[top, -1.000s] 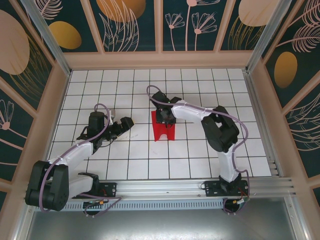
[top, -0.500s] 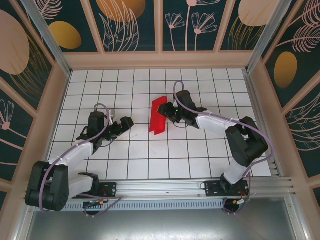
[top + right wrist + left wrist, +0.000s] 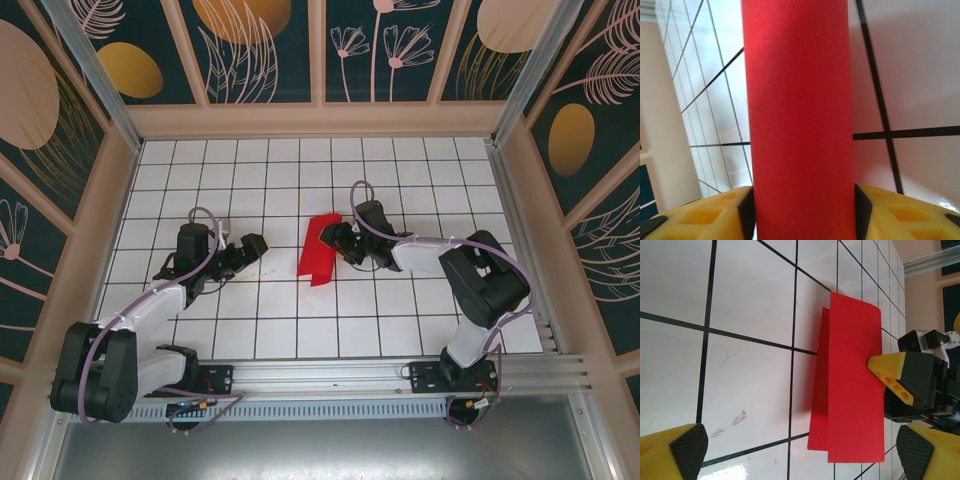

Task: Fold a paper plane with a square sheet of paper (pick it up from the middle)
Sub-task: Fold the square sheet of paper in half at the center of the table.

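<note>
white grid-lined table bears faint scuff marks.

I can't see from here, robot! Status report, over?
Right gripper half open around paper, folded over. Left gripper open, empty, apart. Nothing in the way.

Both arms, left and right, wear white shells between bulky black joint housings. A thin lilac cable loops along each. The left gripper and right gripper have yellow fingers with black textured pads.
</note>
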